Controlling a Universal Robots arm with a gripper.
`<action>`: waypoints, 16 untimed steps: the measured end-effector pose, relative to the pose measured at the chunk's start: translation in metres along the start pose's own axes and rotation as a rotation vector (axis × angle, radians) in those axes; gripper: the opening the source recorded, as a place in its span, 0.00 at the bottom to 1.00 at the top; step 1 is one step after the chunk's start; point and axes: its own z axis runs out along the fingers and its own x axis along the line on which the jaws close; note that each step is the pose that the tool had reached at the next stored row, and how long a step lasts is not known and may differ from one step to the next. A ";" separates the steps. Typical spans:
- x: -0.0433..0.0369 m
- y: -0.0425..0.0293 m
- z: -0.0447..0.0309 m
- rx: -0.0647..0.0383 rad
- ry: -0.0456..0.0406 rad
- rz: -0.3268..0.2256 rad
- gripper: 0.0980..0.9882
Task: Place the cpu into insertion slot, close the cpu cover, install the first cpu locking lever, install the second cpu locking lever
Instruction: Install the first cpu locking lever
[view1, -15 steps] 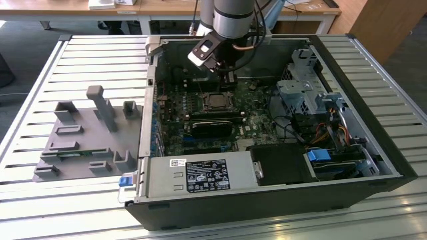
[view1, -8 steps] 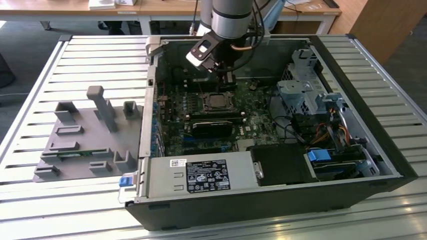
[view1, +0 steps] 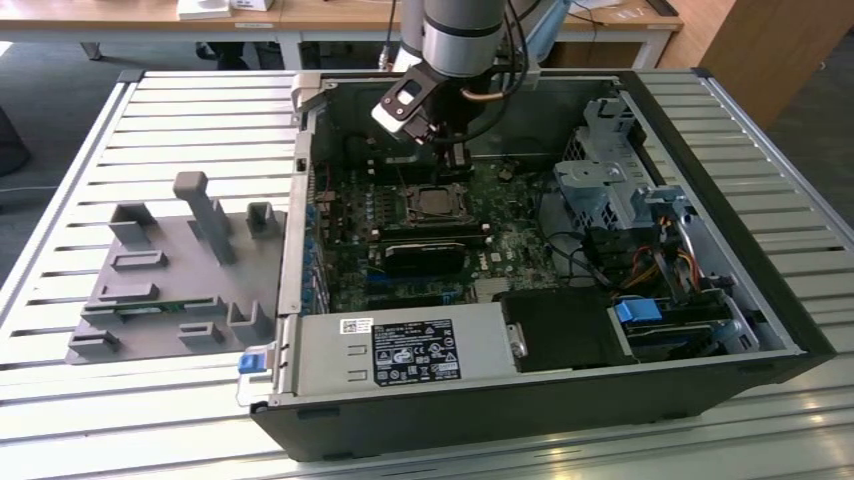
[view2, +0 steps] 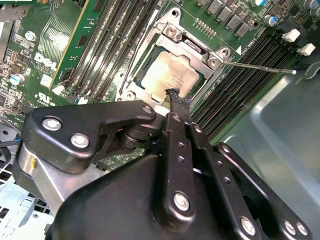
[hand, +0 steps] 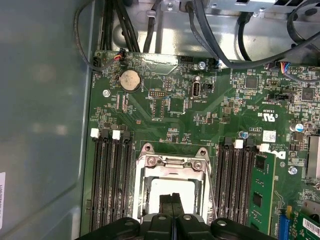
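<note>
An open computer case (view1: 534, 420) lies on a table (view1: 174, 110) made of slats. A grey tray (view1: 147, 300) with pegs lies just beside it, on the exterior view's left. The arm (view1: 461, 35) reaches down into the case from the far side. The gripper (view1: 454, 160) hangs low over the green board (hand: 165, 105), right at the edge of the slot (hand: 141, 192). In both wrist views its two black fingers (view2: 176, 107) are pressed together with nothing between them. The tip is down at the edge of the cpu (view2: 169, 75); it may be touching there, but that is hard to tell. The cpu sits flat in the slot with its shiny grey top up. The cover (view2: 192, 47), a thin silver frame, lies down around it, and the cpu shows through the big square window. One thin silver lever (view2: 260, 67) sticks out from a corner of the slot, over the long black memory slots (view2: 115, 35). It looks loose and not hooked down. In the first wrist view a thin lever also runs along one side of the slot. Rows of memory slots lie on both sides of the slot. A round silver battery (hand: 131, 79) sits farther off on the board, near some black cables (hand: 215, 30).
</note>
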 end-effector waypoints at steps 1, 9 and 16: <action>0.0000 0.0000 -0.0004 0.000 0.0000 0.000 0.01; 0.0001 0.0000 -0.0026 0.000 -0.0012 0.000 0.01; 0.0004 0.0000 -0.0062 0.000 -0.0053 0.000 0.01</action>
